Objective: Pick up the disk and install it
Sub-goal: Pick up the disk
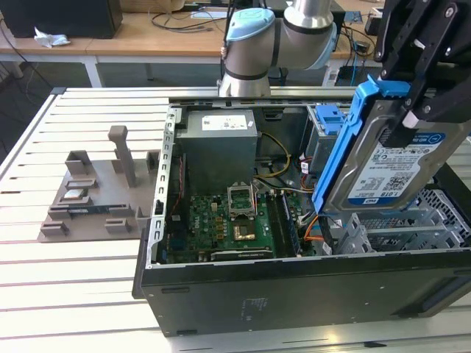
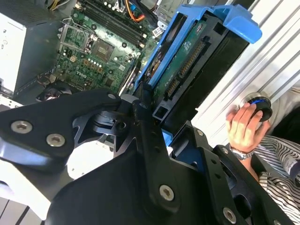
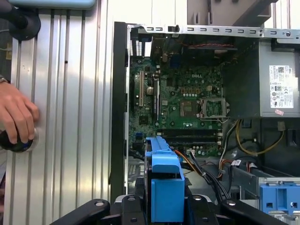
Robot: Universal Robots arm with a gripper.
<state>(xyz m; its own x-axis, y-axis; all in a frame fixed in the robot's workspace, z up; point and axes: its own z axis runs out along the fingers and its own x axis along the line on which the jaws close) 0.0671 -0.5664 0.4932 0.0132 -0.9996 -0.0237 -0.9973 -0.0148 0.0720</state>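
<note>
Gripper [image 1: 409, 110] is clamped on the disk [image 1: 390, 165], which hangs tilted, label facing out, above the near end of the open computer case [image 1: 294, 294] at the exterior view's right. Step in hand: carry to the bay, so pick-up is done and install is not. The metal drive cage [image 1: 441, 220] sits just below the disk. Judged need: square the tilted blue rails with the cage slot before any push. A second blue carrier [image 1: 329, 118] stands farther back, and a grey fixture [image 1: 96, 191] lies well apart on the slatted table [image 1: 73, 279].

In the second wrist view, black fingers [image 2: 140, 117] pinch the disk's [image 2: 187, 70] edge, connector side showing, and a person's hand [image 2: 243, 126] rests on a round button [image 2: 260, 105].

In the first wrist view, loose cables [image 3: 206, 168] run just beside the carrier end [image 3: 164, 183] and could snag. The motherboard [image 3: 187, 98] lies beyond.
</note>
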